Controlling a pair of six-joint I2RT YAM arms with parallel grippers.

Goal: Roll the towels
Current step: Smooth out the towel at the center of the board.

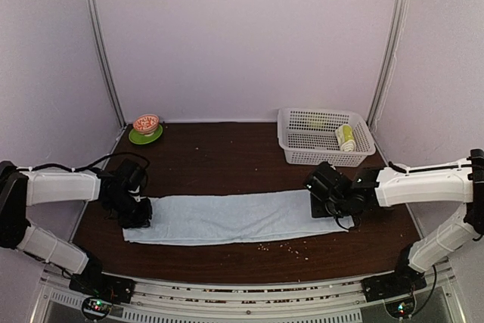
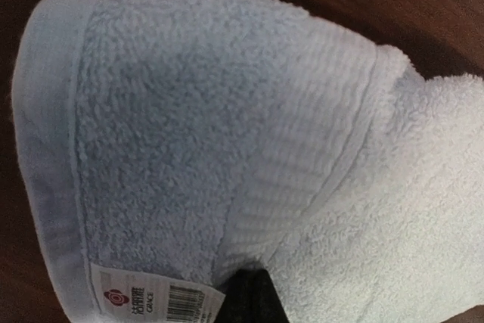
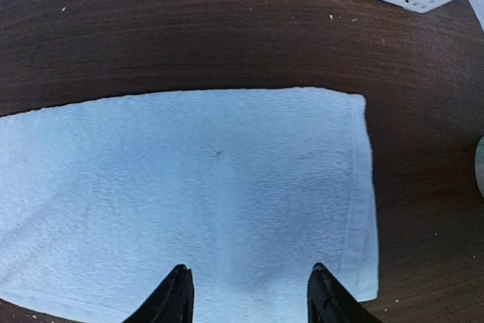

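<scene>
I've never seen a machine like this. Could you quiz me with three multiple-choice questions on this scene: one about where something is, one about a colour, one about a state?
1. Where is the white basket?
A) front left
B) back right
C) dead centre

2. What colour is the towel that is spread out flat?
A) pale blue
B) red
C) black

3. How is the right gripper?
A) shut on the basket
B) gripping a spoon
C) open over the towel's end

Answers: B, it stands at the back right; A, the cloth is pale blue; C, its fingers stand apart above the towel's right end.
</scene>
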